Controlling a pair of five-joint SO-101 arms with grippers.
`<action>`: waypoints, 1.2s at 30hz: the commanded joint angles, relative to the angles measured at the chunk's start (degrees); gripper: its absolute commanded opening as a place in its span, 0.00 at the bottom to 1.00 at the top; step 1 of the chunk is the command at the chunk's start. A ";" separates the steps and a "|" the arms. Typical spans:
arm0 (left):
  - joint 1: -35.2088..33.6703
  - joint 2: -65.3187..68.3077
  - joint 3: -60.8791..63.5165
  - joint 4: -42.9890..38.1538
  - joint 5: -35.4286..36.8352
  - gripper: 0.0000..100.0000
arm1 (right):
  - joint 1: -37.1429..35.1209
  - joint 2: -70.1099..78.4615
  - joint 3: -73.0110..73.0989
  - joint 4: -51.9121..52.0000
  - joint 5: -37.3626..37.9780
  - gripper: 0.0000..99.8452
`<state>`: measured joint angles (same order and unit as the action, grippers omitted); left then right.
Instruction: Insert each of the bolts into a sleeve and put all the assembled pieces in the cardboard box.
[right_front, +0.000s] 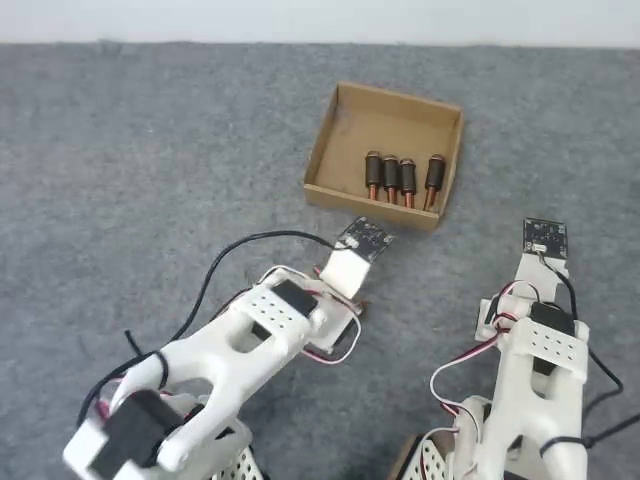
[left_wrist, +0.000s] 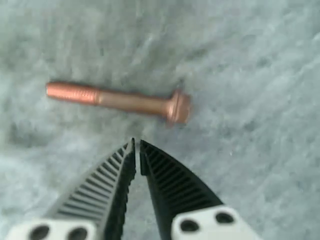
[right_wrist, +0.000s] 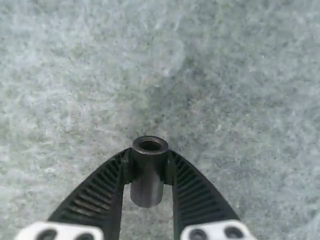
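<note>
Grey felt (right_front: 120, 150) covers your desk (right_front: 560, 90), with a pale wall (right_front: 300, 20) along its far edge. Toward that edge sits the box (right_front: 370, 205), holding four assembled pieces (right_front: 400, 180). Up close, your left tool (left_wrist: 136, 145), closed to a slit and empty, points at a bolt (left_wrist: 120, 101) lying flat on the felt. Your right tool (right_wrist: 148, 155) clamps a black sleeve (right_wrist: 148, 175), bore showing.

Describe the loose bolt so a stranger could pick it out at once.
On the grey carpet, just in front of the cardboard box, the left gripper hangs low. The bolt lies flat just beyond its tips. It is bare copper from thread to flanged head, unlike the four pieces in the box, which wear dark sleeves.
</note>
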<state>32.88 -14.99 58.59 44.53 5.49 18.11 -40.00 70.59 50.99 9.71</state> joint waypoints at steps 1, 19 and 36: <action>0.70 2.73 -5.85 -1.41 0.88 0.01 | 0.22 -2.33 -0.35 -1.01 -0.26 0.01; 0.70 29.27 -36.35 9.32 2.46 0.01 | 0.22 -2.33 -0.26 -1.01 1.67 0.01; 0.70 29.27 -36.97 -5.63 13.19 0.01 | 0.22 -2.33 0.35 -2.59 1.67 0.01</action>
<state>33.49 15.43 24.40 40.40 17.89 18.11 -40.00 71.38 49.41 9.71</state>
